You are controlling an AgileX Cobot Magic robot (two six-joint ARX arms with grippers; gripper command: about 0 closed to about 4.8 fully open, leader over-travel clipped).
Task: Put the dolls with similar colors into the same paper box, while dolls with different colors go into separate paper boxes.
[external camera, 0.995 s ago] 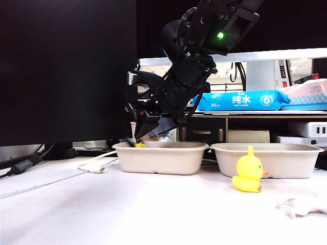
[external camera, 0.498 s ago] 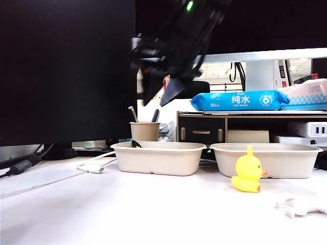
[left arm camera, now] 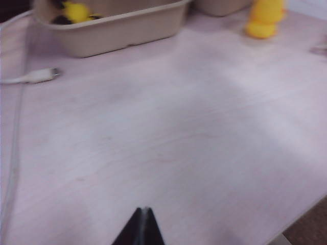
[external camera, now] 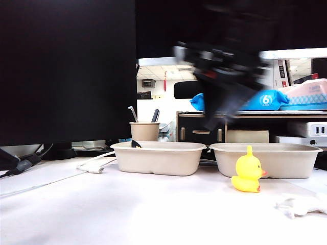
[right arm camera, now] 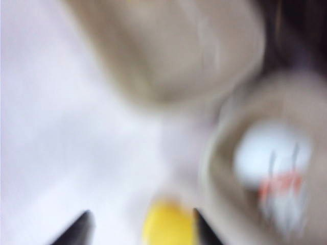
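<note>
My right gripper (external camera: 217, 118) is a dark blur in the air above the gap between the two paper boxes, the left one (external camera: 158, 159) and the right one (external camera: 265, 162). Its jaws stand open and empty (right arm camera: 140, 225), with the yellow duck (right arm camera: 166, 224) showing far below between them. The duck (external camera: 248, 176) stands on the table in front of the right box. A yellow black-eared doll (left arm camera: 76, 11) lies in the left box (left arm camera: 117, 30). A white doll with an orange patch (right arm camera: 273, 163) lies in the right box. A white limp doll (external camera: 301, 205) lies at the table's right edge. My left gripper (left arm camera: 145, 210) is shut, low over bare table.
A beige cup with pens (external camera: 145, 131) stands behind the left box. A white cable plug (left arm camera: 41, 75) lies left of that box. A shelf with a blue wipes pack (external camera: 265, 99) is behind the boxes. A black monitor (external camera: 66, 71) fills the back left.
My right gripper rose out of the left box, leaving the yellow black-eared doll there, and swung right towards the right box and the duck.
</note>
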